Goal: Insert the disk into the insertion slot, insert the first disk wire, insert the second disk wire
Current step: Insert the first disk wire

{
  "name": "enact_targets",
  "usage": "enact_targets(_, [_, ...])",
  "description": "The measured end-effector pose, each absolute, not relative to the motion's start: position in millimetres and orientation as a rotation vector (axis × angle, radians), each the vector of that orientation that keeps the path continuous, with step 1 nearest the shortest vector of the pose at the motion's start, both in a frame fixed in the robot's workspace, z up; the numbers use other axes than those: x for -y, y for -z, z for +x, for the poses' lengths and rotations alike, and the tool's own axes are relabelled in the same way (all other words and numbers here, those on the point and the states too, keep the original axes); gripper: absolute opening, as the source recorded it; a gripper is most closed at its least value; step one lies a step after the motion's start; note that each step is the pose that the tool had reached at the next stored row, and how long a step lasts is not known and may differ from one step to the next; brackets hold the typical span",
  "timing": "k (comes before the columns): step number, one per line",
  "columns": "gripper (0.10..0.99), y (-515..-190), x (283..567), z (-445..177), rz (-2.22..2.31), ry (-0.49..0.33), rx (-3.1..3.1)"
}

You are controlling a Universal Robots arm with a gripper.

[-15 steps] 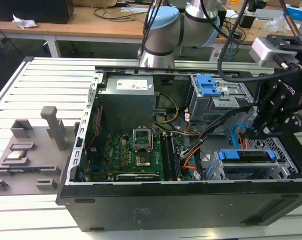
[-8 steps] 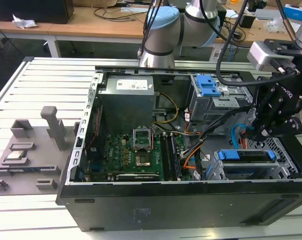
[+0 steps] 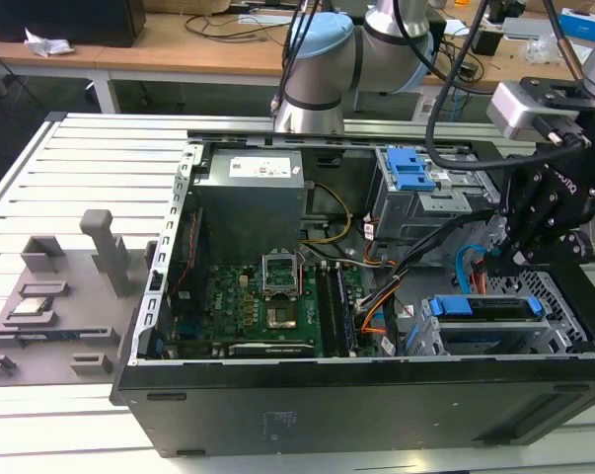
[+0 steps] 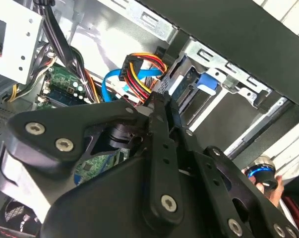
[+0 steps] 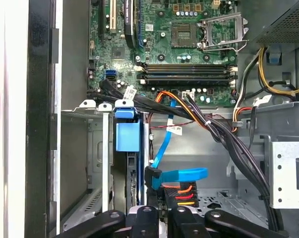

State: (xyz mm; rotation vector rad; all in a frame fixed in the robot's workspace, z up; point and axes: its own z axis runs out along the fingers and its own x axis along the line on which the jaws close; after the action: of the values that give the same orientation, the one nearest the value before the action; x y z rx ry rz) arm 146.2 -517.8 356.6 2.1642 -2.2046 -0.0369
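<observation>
Blue carrier plastic frames the disk [image 3: 484, 307], which is seated in the perforated silver insertion slot [image 3: 561, 314]. A white sticker [image 3: 262, 168] on the grey power supply [image 3: 243, 212], well apart from the disk, carries print too small to read.

The tool [image 3: 501, 255] is lowered into the open case [image 3: 327, 405] just beside the disk. It is clamped on the black power connector [image 5: 176, 192], which has orange, red and yellow wires. The arm [image 3: 322, 59] rises from beyond the case.

A blue data cable [image 5: 181, 174] loops just beside the disk. A black cable bundle [image 5: 223, 139] runs between the disk and the motherboard [image 3: 267, 296]. A grey cage [image 3: 415, 193] with a blue latch stands near the disk. The case rests on the slotted table [image 3: 90, 158].
</observation>
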Motion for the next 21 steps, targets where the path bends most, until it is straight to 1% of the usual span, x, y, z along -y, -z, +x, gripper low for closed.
enact_targets(3, [0.165, -356, 536, 146, 2.164, 0.037, 2.204])
enact_targets(4, [0.165, -356, 538, 146, 2.164, 0.037, 2.204])
enact_targets(11, [0.165, -344, 538, 153, 2.163, 0.035, 2.203])
enact_targets(21, [0.165, -341, 537, 155, 2.159, 0.035, 2.208])
